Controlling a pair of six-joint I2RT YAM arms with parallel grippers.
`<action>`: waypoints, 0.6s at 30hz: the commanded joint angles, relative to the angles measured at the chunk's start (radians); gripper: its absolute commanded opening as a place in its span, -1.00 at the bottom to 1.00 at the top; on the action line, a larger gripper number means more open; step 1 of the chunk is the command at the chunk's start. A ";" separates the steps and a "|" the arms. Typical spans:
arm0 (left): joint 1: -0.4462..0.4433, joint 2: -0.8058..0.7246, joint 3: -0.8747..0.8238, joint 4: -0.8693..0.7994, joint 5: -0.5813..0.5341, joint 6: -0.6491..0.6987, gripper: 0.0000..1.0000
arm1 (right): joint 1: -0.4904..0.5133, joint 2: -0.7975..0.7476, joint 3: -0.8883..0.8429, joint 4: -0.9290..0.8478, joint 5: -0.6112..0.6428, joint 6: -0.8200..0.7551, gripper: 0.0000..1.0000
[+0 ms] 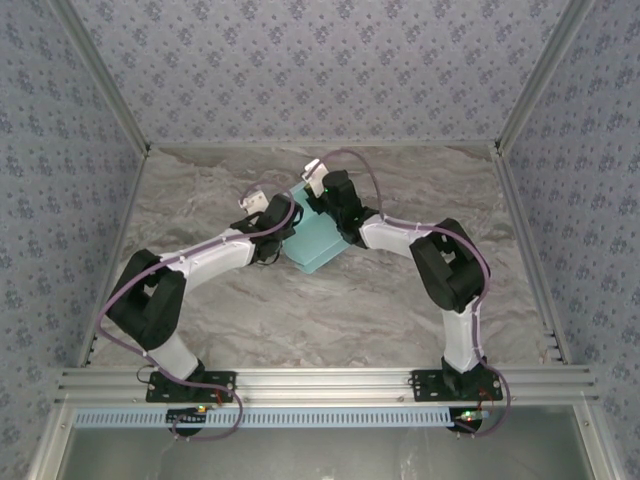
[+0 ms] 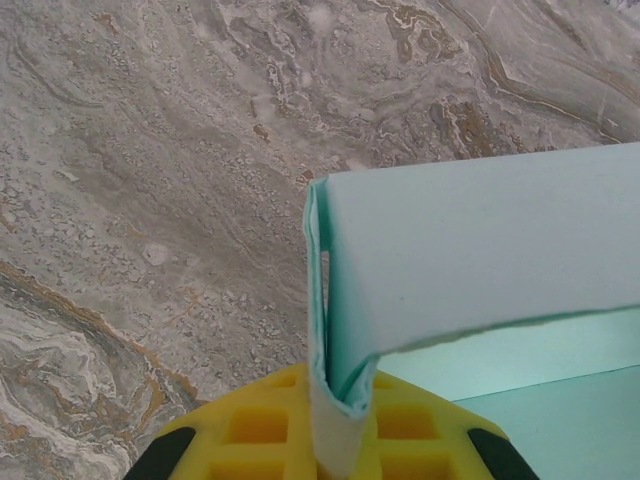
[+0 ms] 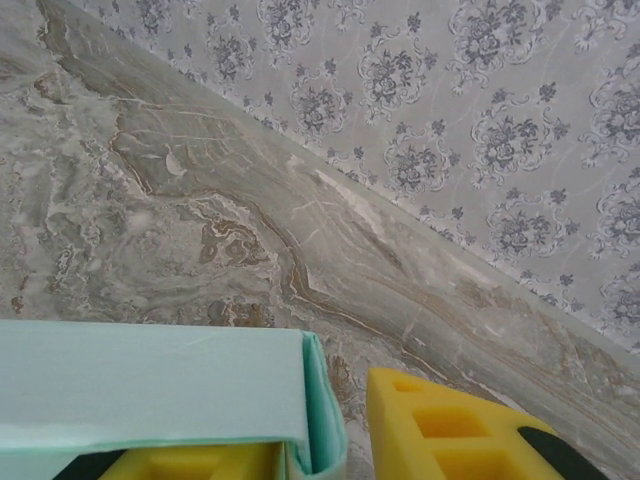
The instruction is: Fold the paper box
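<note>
My left gripper [image 2: 338, 442] is clenched on a corner fold of the paper box [image 2: 480, 250], holding that wall upright. My right gripper [image 3: 320, 450] is open and straddles another wall's end, outer pad [image 3: 450, 425] clear of the card. The box sits mid-table [image 1: 300, 310], between my arms. I'd hold left firm, then squeeze right squarely on the crease without crushing the card.

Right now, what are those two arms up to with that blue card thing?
Two robot arms are folding a pale aqua paper box in the middle of the marble table. The left pincer is shut on a raised corner of the card. The right pincer straddles another raised edge, with a gap beside one finger. The box looks only partly folded.
</note>
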 commanded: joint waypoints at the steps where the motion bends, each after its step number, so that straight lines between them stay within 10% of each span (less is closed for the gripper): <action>1: -0.003 0.005 0.032 -0.013 0.000 -0.009 -1.00 | 0.012 0.037 0.034 0.006 0.178 -0.046 -0.40; 8: -0.003 0.002 0.028 -0.017 0.001 -0.014 -1.00 | -0.003 0.032 0.004 0.034 0.294 0.011 -0.34; 18: 0.006 0.017 0.053 -0.040 -0.016 -0.016 -1.00 | -0.052 -0.144 -0.092 -0.055 -0.247 0.068 0.05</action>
